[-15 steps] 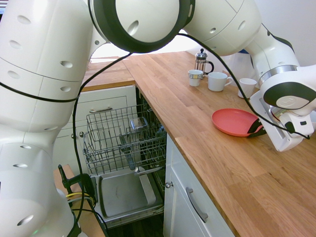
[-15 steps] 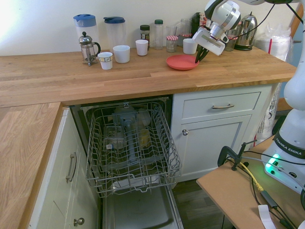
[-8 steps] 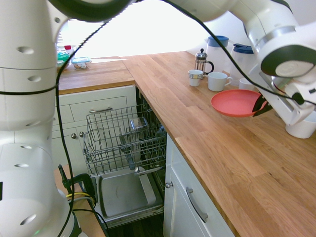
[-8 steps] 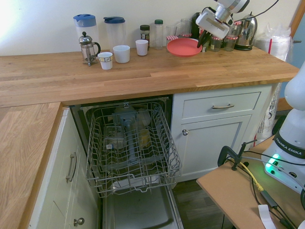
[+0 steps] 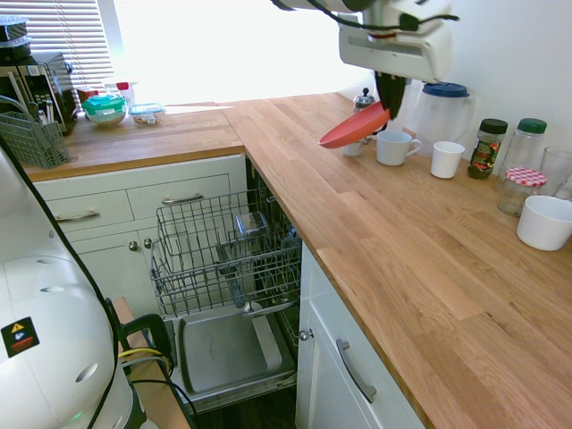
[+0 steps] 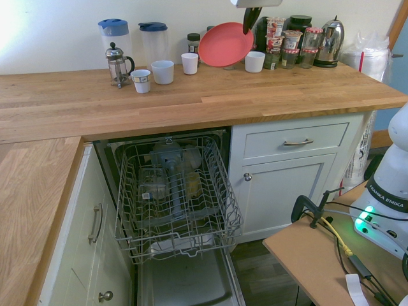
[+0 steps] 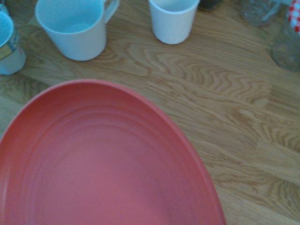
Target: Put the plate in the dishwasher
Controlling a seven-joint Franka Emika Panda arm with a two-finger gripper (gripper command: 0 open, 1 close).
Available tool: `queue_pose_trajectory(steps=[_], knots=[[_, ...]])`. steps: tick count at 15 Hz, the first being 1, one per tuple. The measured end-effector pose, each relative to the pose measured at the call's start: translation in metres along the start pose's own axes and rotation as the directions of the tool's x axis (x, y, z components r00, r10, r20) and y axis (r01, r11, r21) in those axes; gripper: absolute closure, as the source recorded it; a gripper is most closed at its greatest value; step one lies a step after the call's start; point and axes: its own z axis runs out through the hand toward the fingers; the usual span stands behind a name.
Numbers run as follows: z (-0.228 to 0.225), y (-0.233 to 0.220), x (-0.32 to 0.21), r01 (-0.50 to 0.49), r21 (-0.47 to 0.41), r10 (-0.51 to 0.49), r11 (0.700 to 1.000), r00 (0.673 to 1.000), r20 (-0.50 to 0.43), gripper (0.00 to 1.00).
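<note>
While it hangs tilted above the worktop (image 5: 420, 268), the plate (image 6: 224, 44) is pinched at its rim by the tool (image 6: 248, 20).

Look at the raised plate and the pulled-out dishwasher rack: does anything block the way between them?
Nothing visible does. The gripper holds the plate in the air above the worktop; the mugs stand below it. The dishwasher rack is pulled out, open from above.

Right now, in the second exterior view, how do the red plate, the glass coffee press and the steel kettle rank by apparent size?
1. Round coral-red plate, held in the air.
2 and 3. Glass coffee press and shiny steel kettle: look alike, so no ranking.
</note>
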Motion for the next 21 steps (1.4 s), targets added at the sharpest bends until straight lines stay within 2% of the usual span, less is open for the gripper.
queue_pose_trajectory(steps=[2, 4, 7, 10, 12, 14, 15, 17, 19, 21], knots=[[-0.007, -0.041, -0.046, 0.115, -0.055, -0.118, 0.992, 0.991, -0.070, 1.00], [-0.012, -0.076, -0.093, 0.240, -0.110, -0.253, 0.965, 0.959, -0.130, 1.00], [-0.015, -0.113, -0.156, 0.406, -0.183, -0.437, 0.895, 0.879, -0.188, 1.00], [-0.013, -0.130, -0.199, 0.537, -0.220, -0.577, 0.814, 0.792, -0.200, 1.00], [-0.013, -0.135, -0.215, 0.603, -0.233, -0.644, 0.763, 0.740, -0.195, 1.00], [-0.015, -0.138, -0.228, 0.647, -0.234, -0.687, 0.725, 0.703, -0.186, 1.00], [-0.015, -0.138, -0.228, 0.650, -0.242, -0.692, 0.721, 0.698, -0.186, 1.00], [-0.016, -0.137, -0.230, 0.663, -0.286, -0.720, 0.691, 0.664, -0.202, 1.00], [-0.023, -0.143, -0.245, 0.695, -0.312, -0.761, 0.648, 0.603, -0.239, 1.00], [-0.033, -0.151, -0.274, 0.736, -0.336, -0.809, 0.587, 0.516, -0.282, 1.00]])
